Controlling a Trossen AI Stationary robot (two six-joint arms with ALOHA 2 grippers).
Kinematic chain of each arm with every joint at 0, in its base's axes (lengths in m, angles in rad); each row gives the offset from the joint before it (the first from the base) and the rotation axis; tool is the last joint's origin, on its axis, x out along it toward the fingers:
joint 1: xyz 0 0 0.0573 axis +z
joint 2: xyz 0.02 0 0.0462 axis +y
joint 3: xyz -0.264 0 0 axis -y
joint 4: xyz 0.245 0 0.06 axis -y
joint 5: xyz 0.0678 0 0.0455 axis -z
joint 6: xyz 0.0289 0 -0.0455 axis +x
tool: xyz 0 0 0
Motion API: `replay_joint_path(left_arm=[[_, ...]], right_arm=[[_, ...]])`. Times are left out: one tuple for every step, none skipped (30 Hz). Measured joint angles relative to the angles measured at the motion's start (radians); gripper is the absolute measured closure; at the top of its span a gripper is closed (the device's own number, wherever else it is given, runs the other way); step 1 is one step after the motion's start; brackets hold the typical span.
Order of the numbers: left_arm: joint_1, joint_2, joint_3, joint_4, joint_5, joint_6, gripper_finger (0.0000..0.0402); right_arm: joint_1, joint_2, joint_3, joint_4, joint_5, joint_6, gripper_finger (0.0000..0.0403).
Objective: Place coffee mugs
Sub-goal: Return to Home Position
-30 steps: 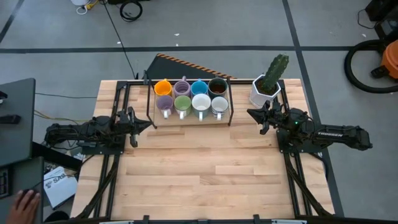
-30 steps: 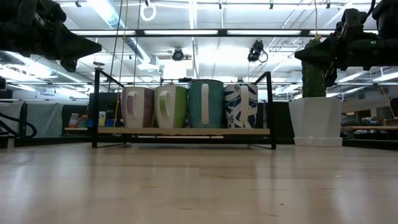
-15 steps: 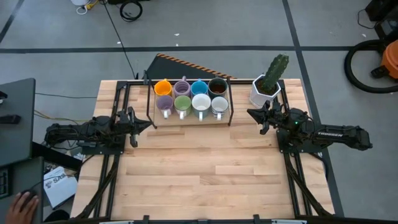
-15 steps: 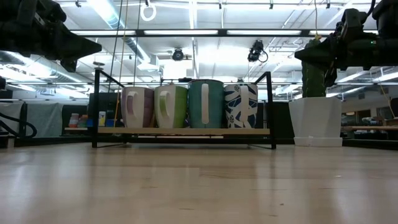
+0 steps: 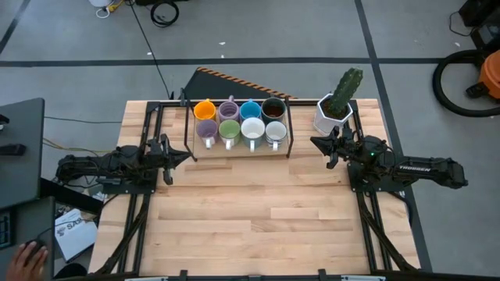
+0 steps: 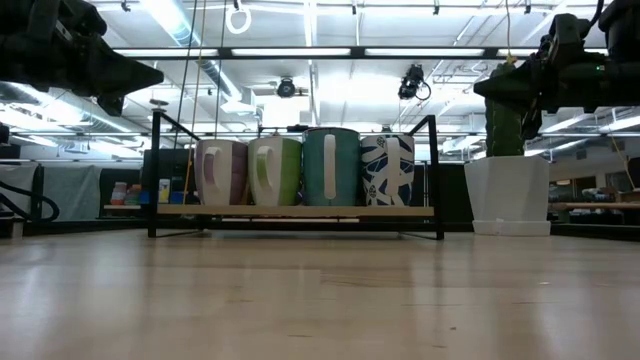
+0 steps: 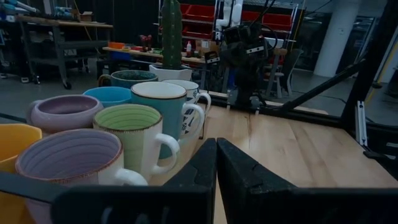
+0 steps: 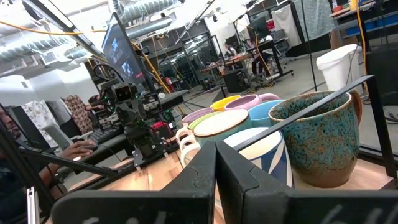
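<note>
**Nothing on the table has shifted; only a bystander's hand has crept**

Mugs, shelf and both arms sit exactly where they did a second ago. The one change is a person's hand [image 5: 27, 259] off the table's near left corner, which has slid a little lower.

All eight mugs [image 5: 251, 129] stand upright on the shelf [image 5: 241, 149] at the far middle of the table [image 5: 258, 218], in two rows of four. The shelf's long axis runs left to right, so the rows lie along the line between the two grippers. A purple mug [image 5: 206, 129] ends the near row on the left and a white mug [image 5: 275, 130] ends it on the right. No mug is left loose on the table.

The left gripper [image 5: 186, 157] points rightward at the shelf's left end, just beside its near corner post. Its fingers are pressed together and hold nothing. The right gripper [image 5: 315, 141] points leftward at the shelf's right end, near it but with a clearer gap, and is likewise closed and empty. A cactus pot [image 5: 332, 115] stands just behind it. The left gripper is therefore the nearer of the two to the mugs.

The placing looks finished. What remains seems to be settling each arm at rest, and that calls for moving away from the shelf, the left arm leftward and the right arm rightward.
</note>
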Motion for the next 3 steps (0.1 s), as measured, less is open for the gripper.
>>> replay_joint_path(left_arm=[[0.0, 0.0, 0.0, 0.0, 0.0, 0.0, 0.0386], [0.0, 0.0, 0.0, 0.0, 0.0, 0.0, 0.0386], [0.0, 0.0, 0.0, 0.0, 0.0, -0.001, 0.0386]], right_arm=[[0.0, 0.0, 0.0, 0.0, 0.0, 0.0, 0.0389], [0.0, 0.0, 0.0, 0.0, 0.0, 0.0, 0.0389], [0.0, 0.0, 0.0, 0.0, 0.0, 0.0, 0.0389]])
